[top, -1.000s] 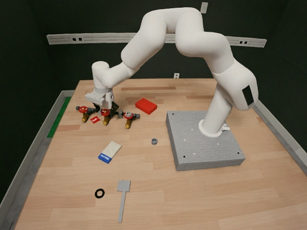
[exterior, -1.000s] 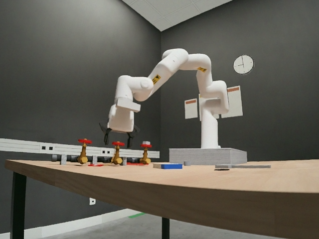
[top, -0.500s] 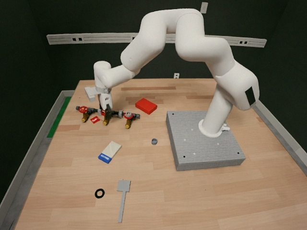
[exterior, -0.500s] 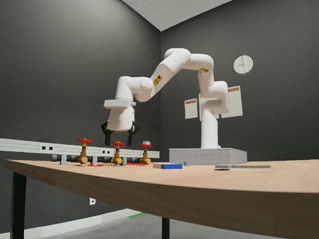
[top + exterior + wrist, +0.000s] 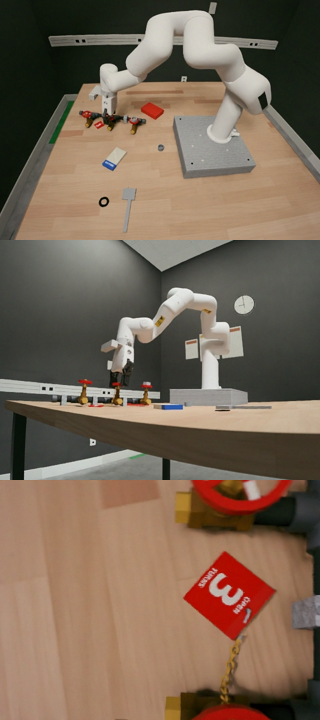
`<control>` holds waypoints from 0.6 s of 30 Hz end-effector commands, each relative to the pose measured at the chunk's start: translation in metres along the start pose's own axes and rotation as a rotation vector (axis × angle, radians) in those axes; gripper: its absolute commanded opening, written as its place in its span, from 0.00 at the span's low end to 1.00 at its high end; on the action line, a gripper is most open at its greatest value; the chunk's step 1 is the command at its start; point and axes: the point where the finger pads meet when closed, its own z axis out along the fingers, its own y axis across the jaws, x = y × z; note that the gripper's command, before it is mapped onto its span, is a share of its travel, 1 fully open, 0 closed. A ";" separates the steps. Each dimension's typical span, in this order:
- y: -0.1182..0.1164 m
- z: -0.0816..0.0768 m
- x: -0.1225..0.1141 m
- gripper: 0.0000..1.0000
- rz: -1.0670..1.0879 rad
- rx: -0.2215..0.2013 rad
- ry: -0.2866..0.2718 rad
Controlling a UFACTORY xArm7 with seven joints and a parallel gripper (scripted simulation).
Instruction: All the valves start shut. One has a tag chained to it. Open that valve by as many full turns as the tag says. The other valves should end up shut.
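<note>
Three valves with red handwheels and brass bodies stand in a row on a dark pipe: left (image 5: 87, 113), middle (image 5: 110, 118), right (image 5: 133, 120). A red tag (image 5: 98, 125) lies on the table between the left and middle valves. In the wrist view the tag (image 5: 229, 594) reads "3 turns", and its gold chain (image 5: 230, 667) runs to the middle valve (image 5: 227, 712). The left valve (image 5: 239, 492) is at the top edge. My gripper (image 5: 108, 114) is open, with its fingers (image 5: 120, 380) straddling the middle handwheel (image 5: 116, 384) just above it. The right valve carries a grey cap.
A red block (image 5: 152, 110) lies behind the right valve. A white and blue box (image 5: 114, 158), a small grey cylinder (image 5: 160, 147), a black ring (image 5: 103, 201) and a grey paddle (image 5: 127, 205) lie nearer the front. The arm's grey base plate (image 5: 211, 144) is at the right.
</note>
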 end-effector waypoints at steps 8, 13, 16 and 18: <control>0.000 -0.002 0.002 1.00 0.577 -0.019 0.008; 0.000 -0.002 0.002 1.00 0.804 -0.024 0.009; 0.000 -0.002 0.002 1.00 0.939 -0.031 0.007; 0.000 -0.002 0.002 1.00 0.983 -0.034 0.006</control>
